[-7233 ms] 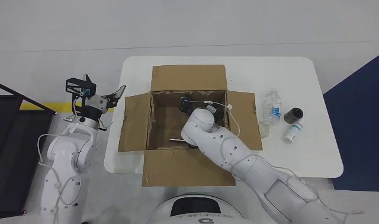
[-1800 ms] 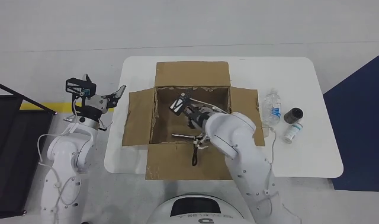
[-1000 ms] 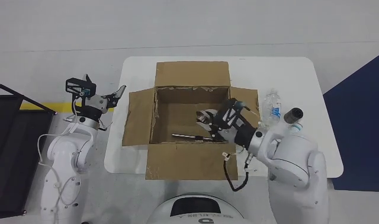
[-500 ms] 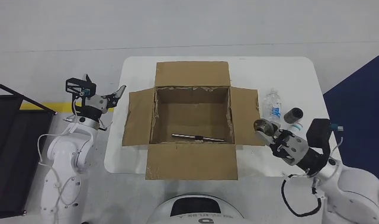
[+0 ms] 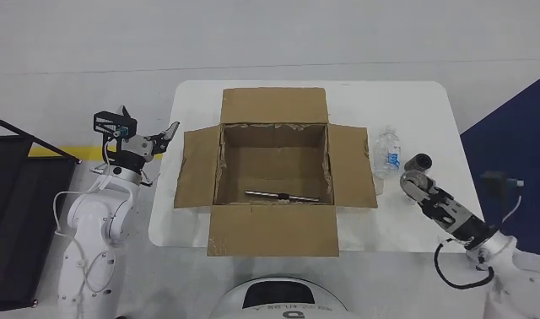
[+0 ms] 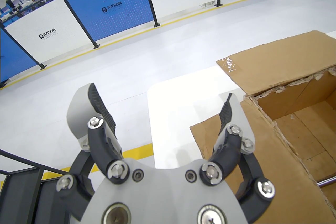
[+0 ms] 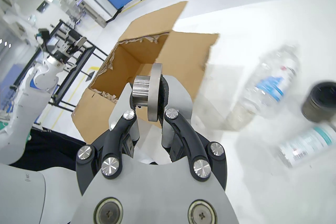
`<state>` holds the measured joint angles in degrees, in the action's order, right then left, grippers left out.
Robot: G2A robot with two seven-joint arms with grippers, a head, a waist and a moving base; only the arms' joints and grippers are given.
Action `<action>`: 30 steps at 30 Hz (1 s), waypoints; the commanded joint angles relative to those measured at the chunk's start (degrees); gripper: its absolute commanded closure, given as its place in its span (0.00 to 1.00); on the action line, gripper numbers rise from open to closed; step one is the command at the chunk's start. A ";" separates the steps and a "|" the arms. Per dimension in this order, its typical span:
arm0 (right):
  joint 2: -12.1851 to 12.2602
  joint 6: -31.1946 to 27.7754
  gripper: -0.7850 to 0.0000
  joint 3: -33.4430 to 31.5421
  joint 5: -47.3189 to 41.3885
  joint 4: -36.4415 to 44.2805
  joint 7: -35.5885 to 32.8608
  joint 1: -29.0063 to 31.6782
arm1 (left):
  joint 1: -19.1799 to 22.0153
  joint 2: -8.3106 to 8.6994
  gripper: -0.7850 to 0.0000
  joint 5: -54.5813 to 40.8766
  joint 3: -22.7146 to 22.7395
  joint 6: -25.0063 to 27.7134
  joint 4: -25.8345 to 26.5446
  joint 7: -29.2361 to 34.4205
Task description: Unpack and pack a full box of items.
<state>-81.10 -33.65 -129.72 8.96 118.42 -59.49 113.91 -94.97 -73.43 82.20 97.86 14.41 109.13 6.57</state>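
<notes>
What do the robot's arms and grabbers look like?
The left arm and right arm are smooth, rounded white shells with thin cables looped alongside. The left gripper and right gripper match: a silver plate, black links with shiny screws, and two silver fingers with black ribbed pads.

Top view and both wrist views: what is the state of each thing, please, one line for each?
cardboard box: open, four flaps spread out.
metal rod: lying flat on the box floor.
metal flange part: clamped in the right gripper.
right gripper: shut on the part.
left gripper: open, empty.
water bottle: lying on its side on the table.
small white bottle: lying on its side.
black cylinder: free on the table.
</notes>
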 commanded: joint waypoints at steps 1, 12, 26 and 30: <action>0.94 4.64 1.00 -2.63 -1.68 -3.07 -5.39 -0.91 | 0.00 0.00 0.00 0.00 0.00 0.00 0.00 0.00; 6.22 19.47 1.00 -4.71 2.89 -18.92 -22.44 -11.18 | 0.00 0.00 0.00 0.00 0.00 0.00 0.00 0.00; 9.69 25.49 1.00 -0.67 10.37 -29.00 -23.63 -17.67 | 0.00 0.00 0.00 0.00 0.00 0.00 0.00 0.00; 10.85 25.54 1.00 -0.34 11.22 -34.04 -24.47 -20.32 | 0.00 0.00 0.00 0.00 0.00 0.00 0.00 0.00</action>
<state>-70.54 -7.89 -130.10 20.48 85.83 -83.64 94.30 -94.97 -73.43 82.20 97.86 14.41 109.13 6.57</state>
